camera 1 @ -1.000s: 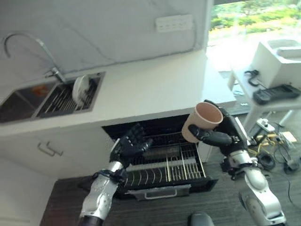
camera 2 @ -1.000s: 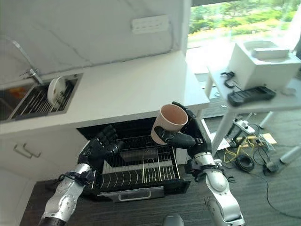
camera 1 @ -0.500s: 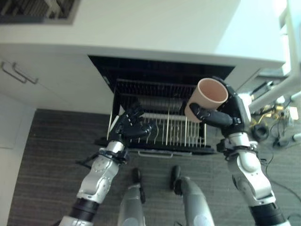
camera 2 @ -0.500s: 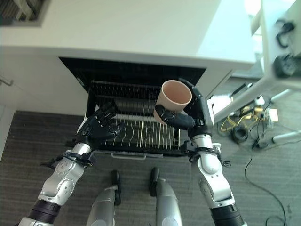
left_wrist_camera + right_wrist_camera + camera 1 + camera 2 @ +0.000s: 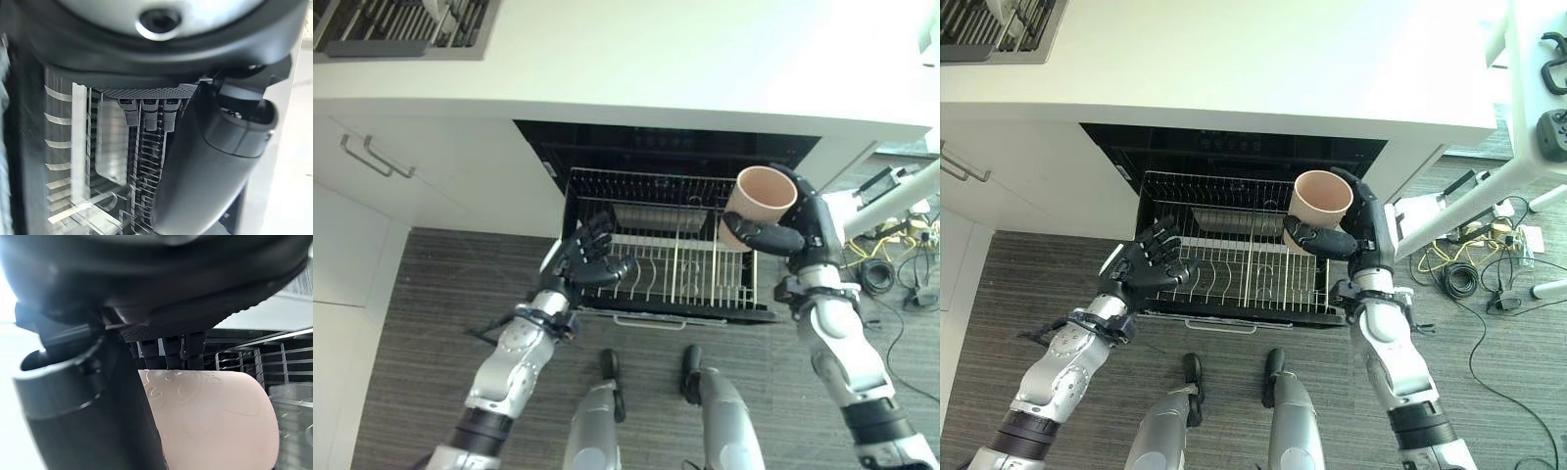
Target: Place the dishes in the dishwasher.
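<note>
The left hand (image 5: 590,264) still hovers with fingers spread over the pulled-out dishwasher rack (image 5: 666,257); the right hand (image 5: 793,233), curled round the pink cup (image 5: 756,201), has edged nearer the rack's right side, so the placing looks close

White table (image 5: 636,54) runs across the top, and there's a sink (image 5: 406,24) set into it at the far left corner with a metal rack inside. Below it on the left sit white cabinets (image 5: 372,225) with a metal handle (image 5: 378,157). Floor (image 5: 431,323) is dark grey striped carpet. Off to the right there's a white stand leg (image 5: 1464,201) slanting down, a couple of black gadgets (image 5: 1554,132) lying on the white side table at the right edge, and a messy tangle of cables (image 5: 1464,269) on the floor by it.
</note>
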You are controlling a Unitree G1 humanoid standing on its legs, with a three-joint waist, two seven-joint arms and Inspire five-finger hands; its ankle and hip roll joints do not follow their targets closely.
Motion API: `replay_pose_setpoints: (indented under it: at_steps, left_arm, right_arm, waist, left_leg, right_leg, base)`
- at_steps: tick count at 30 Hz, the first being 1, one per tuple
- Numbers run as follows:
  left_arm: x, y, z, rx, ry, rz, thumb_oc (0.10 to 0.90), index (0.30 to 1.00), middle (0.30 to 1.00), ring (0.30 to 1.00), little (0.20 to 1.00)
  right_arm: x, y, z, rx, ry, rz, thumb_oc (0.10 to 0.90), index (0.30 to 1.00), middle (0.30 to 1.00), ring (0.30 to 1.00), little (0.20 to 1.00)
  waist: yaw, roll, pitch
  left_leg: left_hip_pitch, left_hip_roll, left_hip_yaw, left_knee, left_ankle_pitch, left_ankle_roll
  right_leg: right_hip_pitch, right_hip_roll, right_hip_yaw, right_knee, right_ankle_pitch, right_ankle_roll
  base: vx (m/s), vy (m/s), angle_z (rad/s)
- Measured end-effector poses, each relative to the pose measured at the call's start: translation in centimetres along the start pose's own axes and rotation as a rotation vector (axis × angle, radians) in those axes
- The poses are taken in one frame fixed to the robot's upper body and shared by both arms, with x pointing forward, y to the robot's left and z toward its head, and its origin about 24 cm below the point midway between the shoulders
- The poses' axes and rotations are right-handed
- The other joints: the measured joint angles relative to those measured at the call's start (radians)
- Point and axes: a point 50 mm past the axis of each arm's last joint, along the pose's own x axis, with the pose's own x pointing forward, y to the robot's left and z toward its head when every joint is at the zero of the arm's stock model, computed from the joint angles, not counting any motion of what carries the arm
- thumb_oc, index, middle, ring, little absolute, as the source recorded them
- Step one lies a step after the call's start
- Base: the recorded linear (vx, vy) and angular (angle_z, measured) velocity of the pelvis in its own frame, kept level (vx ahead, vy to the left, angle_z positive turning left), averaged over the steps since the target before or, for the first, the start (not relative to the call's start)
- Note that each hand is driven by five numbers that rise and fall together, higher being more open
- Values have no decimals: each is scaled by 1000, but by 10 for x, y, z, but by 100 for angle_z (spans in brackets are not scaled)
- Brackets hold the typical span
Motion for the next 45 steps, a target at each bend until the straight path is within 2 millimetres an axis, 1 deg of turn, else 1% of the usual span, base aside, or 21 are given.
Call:
replay_pose_setpoints:
  at_steps: [2, 4, 8, 13, 15, 17, 18, 19, 20, 21, 22, 23, 24, 27, 29, 30, 31, 32, 36, 40, 45]
  left_arm:
    - [3, 4, 3, 107, 18, -6, 800, 900, 900, 900, 900]
    - [5, 8, 4, 141, 29, 5, 800, 900, 900, 900, 900]
    - [12, 5, 9, 174, 39, -30, 800, 900, 900, 900, 900]
    - [15, -1, 6, 186, 65, -82, 800, 900, 900, 900, 900]
    - [16, -5, 1, 197, 95, -120, 800, 900, 900, 900, 900]
    - [16, -7, 0, 208, 104, -142, 800, 900, 900, 900, 900]
    - [16, -11, -2, 219, 116, -187, 800, 900, 900, 900, 900]
    - [15, -12, -4, 229, 129, -209, 800, 900, 900, 900, 900]
    - [14, -12, -6, 237, 149, -225, 800, 900, 900, 900, 900]
    - [15, -15, -7, 260, 170, -264, 800, 900, 900, 900, 900]
    - [18, -18, -1, 299, 170, -307, 800, 900, 900, 900, 900]
    - [20, -20, 1, 316, 174, -325, 800, 900, 900, 900, 900]
    - [22, -24, 2, 346, 186, -364, 800, 900, 900, 900, 900]
    - [25, -26, 6, 379, 200, -403, 800, 900, 900, 900, 900]
    - [26, -28, 7, 389, 211, -420, 800, 900, 900, 900, 900]
    - [27, -29, 9, 394, 212, -431, 800, 900, 900, 900, 900]
    - [27, -29, 9, 395, 211, -434, 800, 900, 900, 900, 900]
    - [27, -29, 10, 394, 213, -439, 800, 900, 900, 900, 900]
    - [26, -27, 9, 369, 223, -447, 800, 900, 900, 900, 900]
    - [25, -28, 8, 361, 216, -437, 800, 900, 900, 900, 900]
    - [23, -27, 6, 325, 216, -419, 800, 900, 900, 900, 900]
  right_arm:
    - [8, -7, -11, -62, 77, -9, 400, 300, 300, 300, 300]
    - [12, -7, -21, -85, 138, -9, 400, 300, 300, 300, 300]
    - [16, -13, -46, -108, 281, -35, 400, 300, 300, 300, 300]
    - [26, -22, -58, -69, 377, -59, 400, 300, 300, 300, 300]
    - [36, -31, -61, -40, 422, -104, 400, 300, 300, 300, 300]
    - [39, -33, -62, -37, 434, -114, 400, 300, 300, 300, 300]
    - [40, -40, -62, -32, 449, -127, 400, 300, 300, 300, 300]
    - [42, -41, -61, -24, 450, -132, 400, 300, 300, 300, 300]
    - [45, -42, -60, -16, 451, -136, 400, 300, 300, 300, 300]
    - [51, -50, -58, 10, 466, -173, 400, 300, 300, 300, 300]
    - [59, -53, -50, 29, 450, -193, 400, 300, 300, 300, 300]
    - [64, -56, -45, 33, 441, -206, 400, 300, 300, 300, 300]
    - [67, -62, -41, 50, 443, -222, 400, 300, 300, 300, 300]
    - [73, -69, -33, 53, 429, -221, 400, 300, 300, 300, 300]
    - [78, -69, -27, 26, 418, -214, 400, 300, 300, 300, 300]
    - [80, -70, -23, 14, 408, -213, 497, 446, 446, 446, 446]
    - [81, -71, -21, 8, 402, -214, 725, 787, 787, 787, 787]
    - [82, -72, -18, 0, 395, -211, 800, 900, 900, 900, 900]
    - [84, -73, -12, -2, 368, -197, 800, 900, 900, 900, 900]
    - [86, -64, -11, -37, 361, -159, 800, 900, 900, 900, 900]
    - [87, -59, -8, -43, 355, -154, 800, 900, 900, 900, 900]
  waist:
    - [14, 16, -10]
    - [21, 24, -14]
    - [41, 25, -15]
    - [45, 26, -15]
    - [49, 26, -15]
    - [54, 28, -15]
    - [67, 36, -15]
    - [69, 40, -14]
    - [72, 47, -14]
    - [77, 65, -12]
    - [80, 80, -10]
    - [80, 88, -10]
    - [86, 101, -11]
    - [87, 113, -9]
    - [87, 123, -8]
    - [88, 127, -8]
    - [88, 131, -6]
    - [87, 135, -4]
    - [82, 140, -2]
    - [81, 140, -2]
    - [80, 139, -1]
  left_leg:
    - [-4, 0, -1, 1, 2, -2]
    - [-6, 0, -2, 0, 2, -2]
    - [-6, -1, -3, -1, 6, -6]
    - [-7, -5, -8, -2, 13, -11]
    - [-5, -7, -12, -2, 16, -11]
    - [-5, -7, -12, -2, 17, -11]
    - [-6, -7, -13, -3, 17, -11]
    - [-6, -9, -14, -4, 17, -10]
    - [-6, -10, -16, -6, 17, -10]
    - [-12, -13, -19, -10, 17, -8]
    - [-19, -17, -20, -19, 25, -5]
    - [-20, -19, -20, -21, 29, -6]
    - [-19, -20, -19, -23, 32, -10]
    - [-19, -22, -19, -27, 32, -10]
    - [-19, -25, -18, -34, 35, -8]
    - [-20, -28, -19, -37, 38, -8]
    - [-20, -29, -19, -38, 38, -8]
    - [-20, -30, -19, -40, 38, -7]
    - [-17, -32, -18, -45, 36, -5]
    - [-16, -34, -17, -49, 38, -3]
    - [-12, -35, -15, -51, 38, -3]
  right_leg:
    - [-3, 0, -2, 2, 2, -2]
    - [-6, -1, -2, 3, 0, -1]
    - [-5, -2, -8, 5, 1, -2]
    - [-4, -9, -14, 6, 1, -2]
    - [2, -12, -24, 5, 1, -2]
    - [1, -13, -25, 5, 1, -2]
    - [0, -14, -25, 4, 0, -2]
    - [0, -16, -25, 3, -3, -2]
    - [0, -17, -26, 4, -8, 3]
    - [-6, -19, -27, 4, -10, 6]
    - [-17, -23, -27, 6, -9, 7]
    - [-20, -24, -27, 6, -9, 7]
    - [-20, -25, -27, 6, -9, 7]
    - [-21, -26, -28, 4, -8, 6]
    - [-24, -30, -28, 5, -7, 4]
    - [-27, -31, -28, 6, -6, 3]
    - [-27, -33, -28, 6, -5, 2]
    - [-27, -33, -28, 6, -6, 2]
    - [-27, -34, -27, 8, -6, 2]
    - [-27, -35, -27, 7, -5, 2]
    - [-24, -35, -26, 7, -5, 3]
  base:
    - [-26, -2, 1]
    - [0, 0, 0]
    - [-4, -6, 3]
    - [-2, -14, 3]
    - [-27, -40, 7]
    - [0, 0, 0]
    - [-13, -23, 3]
    - [-11, -25, 5]
    - [-8, -23, 6]
    - [-4, 2, 8]
    - [1, 13, 7]
    - [2, 29, 4]
    - [0, 0, 0]
    - [0, 0, 0]
    - [-4, 17, 1]
    - [-4, 45, 2]
    - [7, 57, 3]
    - [24, 54, 1]
    - [18, 38, -2]
    - [6, 25, 1]
    - [0, 0, 0]
